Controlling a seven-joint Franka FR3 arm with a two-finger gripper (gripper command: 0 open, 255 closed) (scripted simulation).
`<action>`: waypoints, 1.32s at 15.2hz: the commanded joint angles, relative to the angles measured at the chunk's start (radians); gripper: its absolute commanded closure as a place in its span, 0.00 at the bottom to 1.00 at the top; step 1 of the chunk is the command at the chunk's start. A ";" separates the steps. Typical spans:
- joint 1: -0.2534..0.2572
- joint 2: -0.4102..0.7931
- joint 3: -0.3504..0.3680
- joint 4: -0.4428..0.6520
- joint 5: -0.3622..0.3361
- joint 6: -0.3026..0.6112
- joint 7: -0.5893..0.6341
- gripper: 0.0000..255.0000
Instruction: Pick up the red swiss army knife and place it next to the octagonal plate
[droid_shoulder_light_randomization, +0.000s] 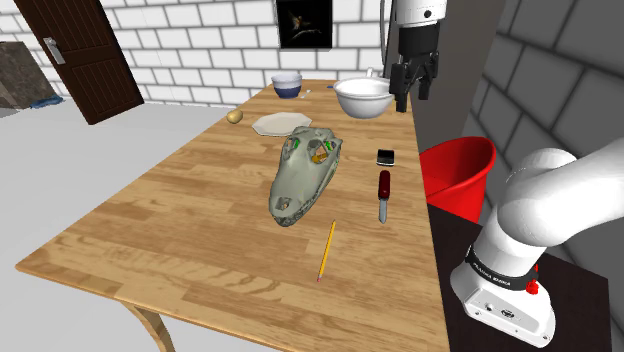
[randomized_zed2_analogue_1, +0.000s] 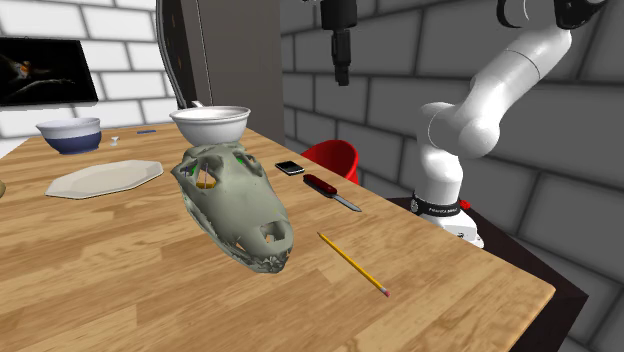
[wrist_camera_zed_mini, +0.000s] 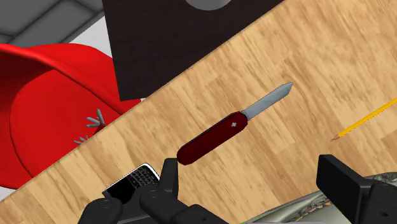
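Gripper (wrist_camera_zed_mini: 254, 170) fingers apart, empty, high over red knife (wrist_camera_zed_mini: 213, 138) w/ white cross emblem (wrist_camera_zed_mini: 235, 123).

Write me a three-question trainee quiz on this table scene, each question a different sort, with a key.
1. True or false: the gripper is shut on the red knife.
2. Which thing lies between the knife and the octagonal plate? A. the skull. B. a kettle. C. a book.
3. Fill in the blank: the knife's blade is folded ___.

Key
1. False. The gripper is open and well above the knife.
2. A.
3. Out.
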 joint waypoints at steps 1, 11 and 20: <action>0.000 0.000 0.000 0.000 0.000 0.000 0.000 0.00; -0.103 -0.045 0.096 -0.363 0.111 0.352 0.378 0.00; -0.157 0.068 0.198 -0.568 0.219 0.703 0.651 0.00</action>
